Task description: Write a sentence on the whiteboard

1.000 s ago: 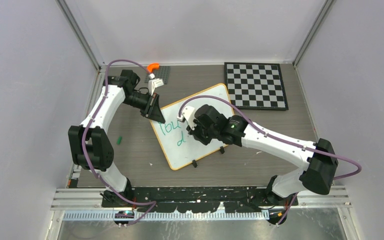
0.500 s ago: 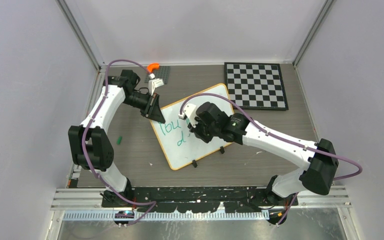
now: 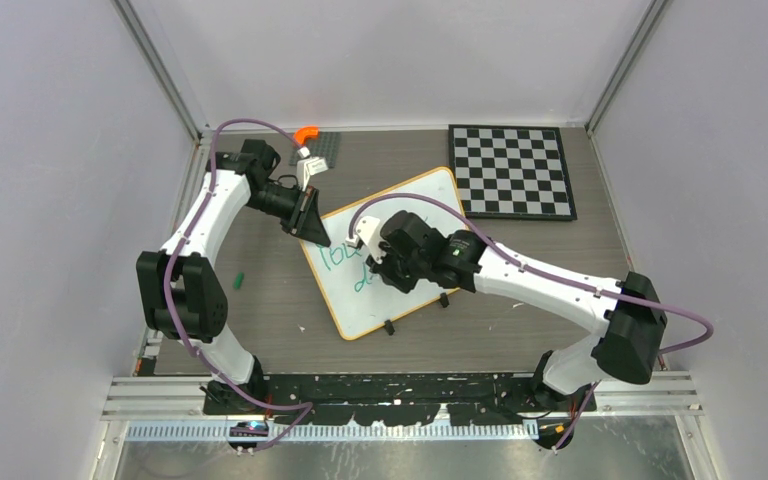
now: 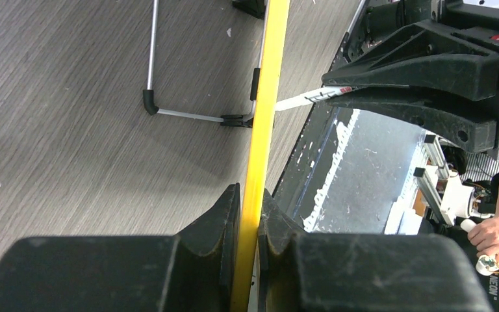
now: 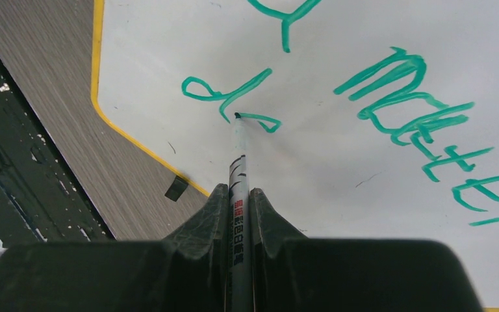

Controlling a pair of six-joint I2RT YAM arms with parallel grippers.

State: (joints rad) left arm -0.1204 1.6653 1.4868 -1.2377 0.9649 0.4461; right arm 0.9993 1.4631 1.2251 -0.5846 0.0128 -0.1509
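The whiteboard (image 3: 415, 200) lies tilted in the middle of the table, white with an orange-yellow rim. My left gripper (image 3: 316, 236) is shut on its rim (image 4: 260, 169) at the board's far left corner. My right gripper (image 3: 385, 265) is shut on a marker (image 5: 239, 188); its tip touches the board. The sentence (image 5: 416, 97) is green handwriting: the end of "You" and "matter" on one line, and "d" plus part of a letter (image 5: 230, 97) on the second line, at the marker tip. In the top view the right arm hides most of the writing.
A black-and-white chequered board (image 3: 512, 170) lies at the back right. An orange piece (image 3: 306, 133) sits on a grey plate at the back. A small green cap (image 3: 240, 279) lies on the table left of the whiteboard. The whiteboard's black clip feet (image 3: 390, 327) stick out at its near edge.
My right gripper has moved left and slightly forward along the second line, adding a stroke after the "d". The left gripper and the whiteboard have not moved.
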